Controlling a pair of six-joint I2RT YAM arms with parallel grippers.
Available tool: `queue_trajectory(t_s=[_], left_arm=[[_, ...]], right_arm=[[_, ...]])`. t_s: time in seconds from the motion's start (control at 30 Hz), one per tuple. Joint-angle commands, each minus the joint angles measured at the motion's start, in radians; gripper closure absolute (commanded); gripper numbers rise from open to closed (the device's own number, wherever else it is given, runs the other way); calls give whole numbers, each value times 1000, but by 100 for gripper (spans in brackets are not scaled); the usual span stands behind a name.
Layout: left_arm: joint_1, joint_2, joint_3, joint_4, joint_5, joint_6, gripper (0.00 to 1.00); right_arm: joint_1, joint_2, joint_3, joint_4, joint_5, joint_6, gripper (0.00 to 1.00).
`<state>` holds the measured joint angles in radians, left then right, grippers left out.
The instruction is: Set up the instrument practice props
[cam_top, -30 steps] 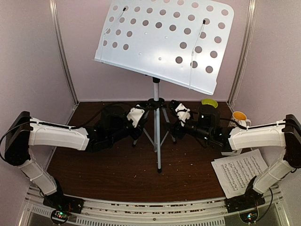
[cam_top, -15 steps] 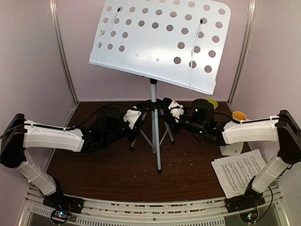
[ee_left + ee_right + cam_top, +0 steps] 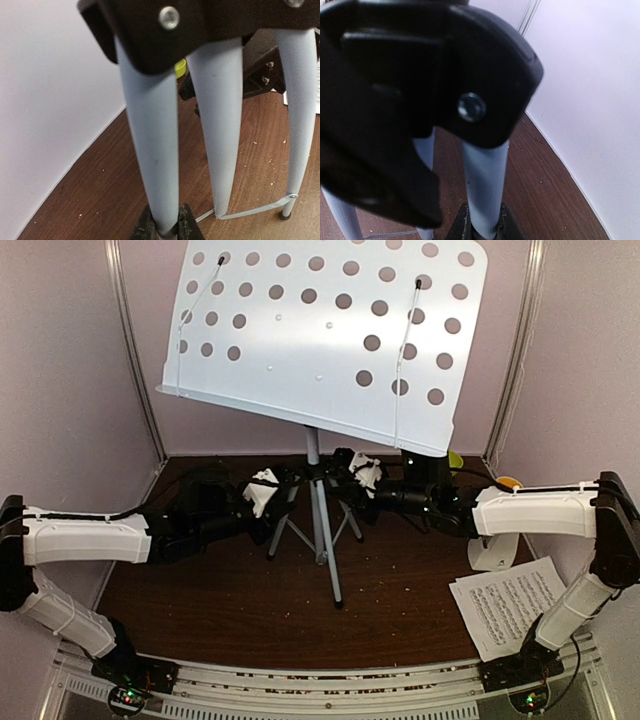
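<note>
**Top view.** The music stand sits further left than a second ago. Its perforated panel has travelled left with it and hangs lower in the frame. Both arms have tracked left too. The left claw and right claw flank the pole just under the hub, one on each side. The right claw was spread a second ago and is now pressed in on a leg. This reads as a two-handed shift of the stand in progress, with placing not finished and nothing on the panel yet.

The sheet-music pages lie flat at the near right of the bench, well apart from the stand. The metronome is half hidden under the right forearm. The panel's left corner is near the left frame post, so there is little room further left. More bench is open toward the near side. The mug and bowl sit behind the right arm, by the back wall.

**Left wrist.** The left claw pinches a tripod leg high up. Two more legs splay to the right, with a thin brace between them. The back wall is near. I cannot tell whether the feet are clear of the bench.

**Right wrist.** The right claw pinches another leg just below the black hub. A wall stands close on that side, so a swing that way is tight.
</note>
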<state>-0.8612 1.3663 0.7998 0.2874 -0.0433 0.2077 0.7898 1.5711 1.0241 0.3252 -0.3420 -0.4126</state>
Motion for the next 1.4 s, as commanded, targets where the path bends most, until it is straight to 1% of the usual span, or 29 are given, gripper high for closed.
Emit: queue_trajectory(t_s=[0.0,0.17,0.3,0.4,0.53,0.63,0.67,0.73,0.87,0.93,1.03,1.1,1.17,1.27,1.37], left_arm=[[81,-73,-22,-124,-60,58,100],[88,-13,17,-124,-15,7,100],[80,51,46,-73,-16,-67,100],[57,77,48,-43,-53,-77,100],[33,103,64,-55,-73,-69,100],[22,94,55,-42,-85,-65,100],[18,90,48,-35,-85,-65,100],[11,79,40,-28,-89,-66,100],[-3,78,46,-40,-98,-65,100],[-10,81,51,-46,-104,-72,100],[-16,86,51,-50,-114,-86,100],[-18,87,43,-43,-125,-96,100],[-18,88,38,-37,-133,-104,100],[-18,89,36,-32,-142,-114,100],[-18,89,38,-30,-144,-116,100]], right_arm=[[-111,-13,61,-63,98,-9,100],[-118,65,176,-122,49,8,100],[-115,116,202,-73,38,39,100],[-115,142,220,-64,41,44,100],[-110,128,213,-65,30,45,93],[-96,86,170,-41,34,42,86],[-89,74,154,-35,38,43,81],[-76,48,132,-34,50,47,69],[-44,-17,70,-5,78,85,41],[-31,-56,32,-5,87,127,34],[-19,-124,-34,-12,107,234,30],[-16,-165,-102,12,75,365,29],[-3,-190,-168,31,45,459,29],[40,-203,-268,70,40,548,29],[77,-168,-318,95,32,600,30]])
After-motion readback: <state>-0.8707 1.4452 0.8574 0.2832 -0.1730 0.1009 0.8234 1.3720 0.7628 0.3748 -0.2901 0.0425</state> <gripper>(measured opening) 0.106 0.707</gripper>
